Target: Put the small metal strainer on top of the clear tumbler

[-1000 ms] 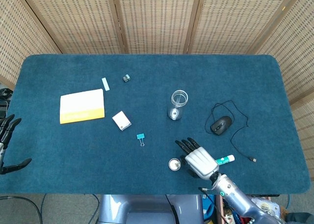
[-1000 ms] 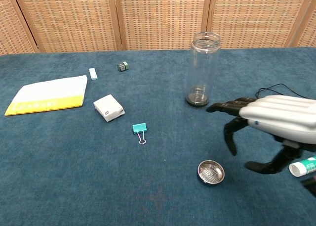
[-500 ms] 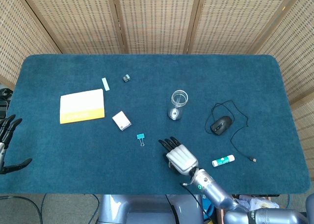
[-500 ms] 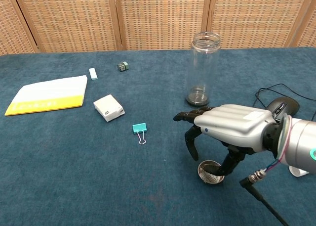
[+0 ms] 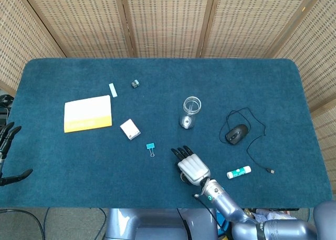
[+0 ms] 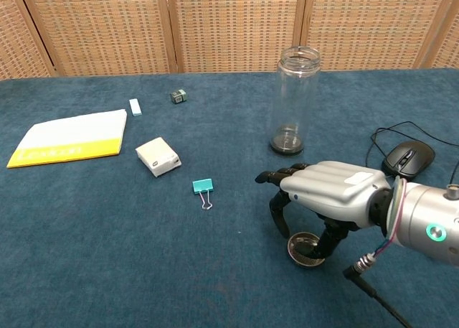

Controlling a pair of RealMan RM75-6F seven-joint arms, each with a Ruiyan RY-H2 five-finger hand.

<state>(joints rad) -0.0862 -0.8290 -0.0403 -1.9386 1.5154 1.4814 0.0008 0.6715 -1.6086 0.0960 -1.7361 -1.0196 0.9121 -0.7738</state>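
Head view: the right hand lies palm-down on the blue table near its front edge, fingers pointing past the left of the clear tumbler, which stands upright farther back, well apart from the hand. The small metal strainer is hidden beneath the hand here. A teal binder clip lies just left of the fingers; a white box, a yellow-and-white booklet, a pale eraser and a small dark cube are spread over the left half. To the right sit a computer mouse with its looped cable and a glue stick. The left hand hangs off the table's left edge, fingers spread and holding nothing.

Chest view: the right hand arches over the small metal strainer, which rests on the table with its rim showing below the palm. Dark fingers reach down on the strainer's left and the thumb on its right, apparently touching the rim, though a firm grip cannot be made out. The clear tumbler stands open-topped behind the hand, nothing between them. The computer mouse sits to the right, the teal binder clip and white box to the left.
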